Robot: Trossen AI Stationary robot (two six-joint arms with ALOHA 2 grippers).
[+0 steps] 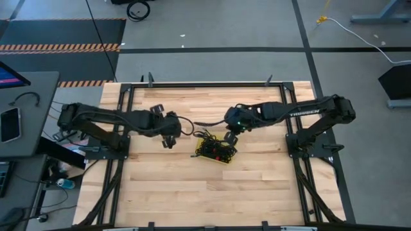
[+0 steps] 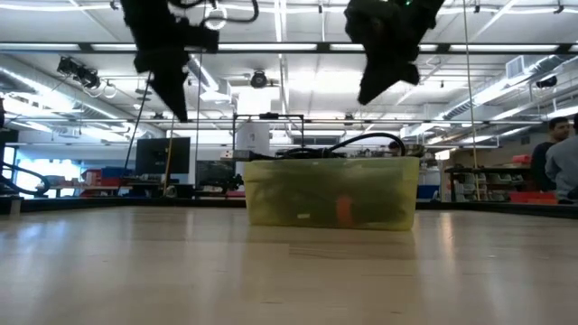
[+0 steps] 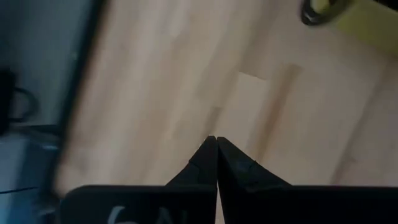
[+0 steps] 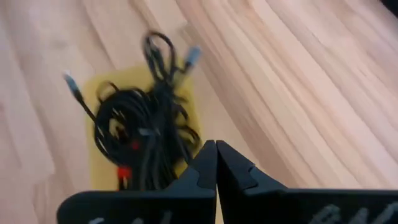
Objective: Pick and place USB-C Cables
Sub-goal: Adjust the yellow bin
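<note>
A yellow translucent bin [image 1: 226,158] stands near the table's middle, holding a tangle of black USB-C cables [image 1: 213,146] with small red ties [image 4: 123,170]; some loops rise over its rim [image 2: 366,141]. In the right wrist view the cables [image 4: 140,130] lie piled in the bin [image 4: 99,171], plug ends sticking out. My right gripper [image 1: 231,139] hangs shut above the bin's far right corner, clear of it [image 4: 216,144]. My left gripper [image 1: 167,142] hovers shut above bare wood left of the bin [image 3: 216,140].
Bare wooden tabletop [image 1: 192,192] stretches toward the near edge and to both sides of the bin. A black frame [image 1: 205,84] borders the table. A desk with a phone [image 1: 9,124] stands beyond the left edge. A person [image 2: 564,158] stands far off in the room.
</note>
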